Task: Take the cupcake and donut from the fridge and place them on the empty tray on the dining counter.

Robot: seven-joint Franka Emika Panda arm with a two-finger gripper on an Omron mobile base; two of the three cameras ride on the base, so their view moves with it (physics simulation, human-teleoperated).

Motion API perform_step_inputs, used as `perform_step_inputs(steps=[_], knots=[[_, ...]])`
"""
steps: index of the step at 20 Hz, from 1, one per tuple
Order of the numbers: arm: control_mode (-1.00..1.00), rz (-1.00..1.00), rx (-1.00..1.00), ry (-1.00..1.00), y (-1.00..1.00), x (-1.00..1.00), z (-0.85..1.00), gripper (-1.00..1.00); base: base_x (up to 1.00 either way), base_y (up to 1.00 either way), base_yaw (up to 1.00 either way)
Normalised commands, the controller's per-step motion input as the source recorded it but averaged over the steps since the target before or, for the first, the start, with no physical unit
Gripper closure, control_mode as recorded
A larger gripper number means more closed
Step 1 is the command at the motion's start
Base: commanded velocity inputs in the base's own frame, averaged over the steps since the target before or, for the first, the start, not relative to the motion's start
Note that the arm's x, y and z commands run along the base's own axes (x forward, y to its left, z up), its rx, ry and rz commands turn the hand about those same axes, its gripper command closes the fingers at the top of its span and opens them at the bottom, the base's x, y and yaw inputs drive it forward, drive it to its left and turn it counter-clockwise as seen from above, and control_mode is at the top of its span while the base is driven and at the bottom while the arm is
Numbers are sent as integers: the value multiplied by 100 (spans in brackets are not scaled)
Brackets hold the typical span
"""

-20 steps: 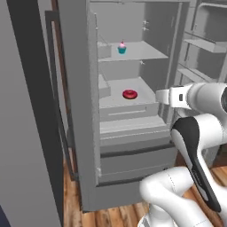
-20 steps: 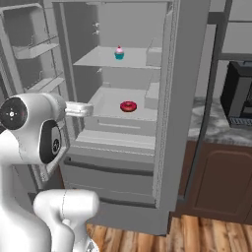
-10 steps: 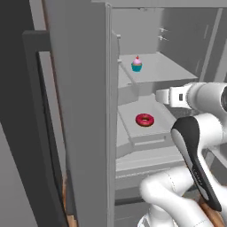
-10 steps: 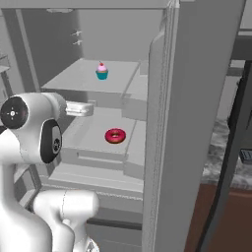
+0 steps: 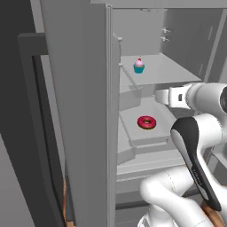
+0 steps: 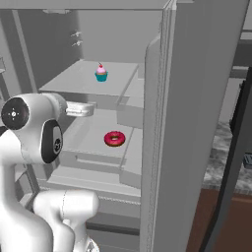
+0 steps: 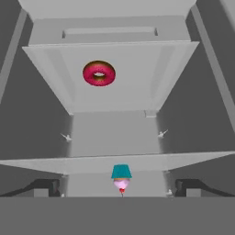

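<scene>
The fridge (image 5: pixel 88 111) stands open. On the left is its big grey door. Inside, the cupcake (image 5: pixel 139 66) sits about halfway back on the upper shelf. The donut (image 5: pixel 146 122) lies on the shelf below, nearer to the robot. On the right, the claw (image 7: pixel 117 187) hovers at the front of the fridge, between the two shelves. It is wide open and holds nothing. I think the robot is at the first step, reaching for a treat. Next, the claw should go to one treat, fingers on both sides, and squeeze gently.
</scene>
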Motion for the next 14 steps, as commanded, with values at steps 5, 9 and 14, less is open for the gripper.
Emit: perform_step_inputs(steps=[5,9,14], knots=[[-100,2,0,9,0,19,10,-100,0,0,0],[-100,5,0,6,-3,2,44,-100,0,0,0],[-100,1,-3,4,11,16,52,-100,0,0,0]])
